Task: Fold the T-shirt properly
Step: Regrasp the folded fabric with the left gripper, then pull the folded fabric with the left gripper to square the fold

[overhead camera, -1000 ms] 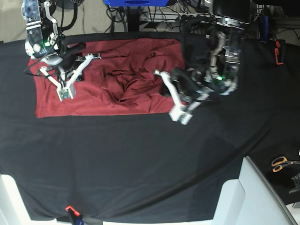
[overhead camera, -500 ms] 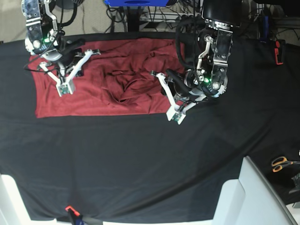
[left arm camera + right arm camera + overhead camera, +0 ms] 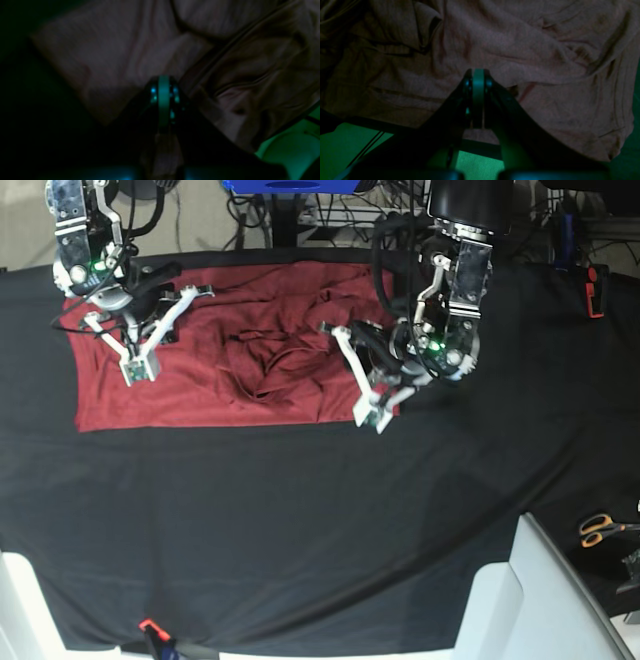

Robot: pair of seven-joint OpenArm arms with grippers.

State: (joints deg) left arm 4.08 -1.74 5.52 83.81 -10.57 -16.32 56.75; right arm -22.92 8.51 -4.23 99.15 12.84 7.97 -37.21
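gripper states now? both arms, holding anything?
Left gripper: shut, empty, at the near right corner of the red T-shirt.
Right gripper: shut, empty, over the shirt's left part.

A plain brick-red T-shirt [image 3: 200, 380] lies on a black cloth sheet [image 3: 300, 520], beside orange-handled scissors [image 3: 600, 529].
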